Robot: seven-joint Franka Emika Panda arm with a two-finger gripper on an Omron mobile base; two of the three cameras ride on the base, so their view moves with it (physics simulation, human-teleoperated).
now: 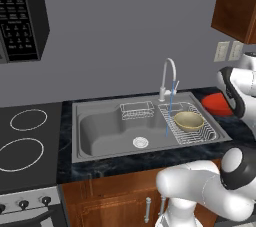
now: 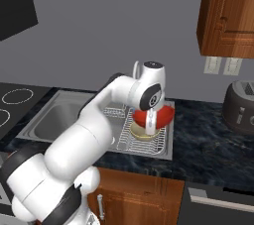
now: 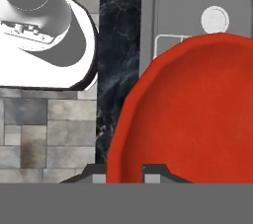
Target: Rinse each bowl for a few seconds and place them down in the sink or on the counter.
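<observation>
My gripper [image 3: 126, 172] is shut on the rim of the glossy red bowl [image 3: 197, 114], which takes up the right of the hand view. In the right base view the red bowl [image 2: 167, 114] hangs under the hand, just above the tan bowl [image 2: 143, 133]. The tan bowl [image 1: 188, 120] sits upright in the wire rack on the sink's [image 1: 100, 126] right side. In the left base view the red bowl [image 1: 216, 103] shows past the sink's right edge, partly hidden by my arm. A thin blue stream of water [image 1: 169, 108] runs from the curved tap [image 1: 168, 73] into the rack side.
The dark marbled counter [image 2: 208, 144] stretches right of the sink, with a big dark grey appliance [image 2: 240, 107] at its far end. The black stovetop [image 1: 27, 141] lies left of the sink. A smaller wire basket [image 1: 136, 110] sits behind the basin, and the round drain [image 1: 140, 142] is in its middle.
</observation>
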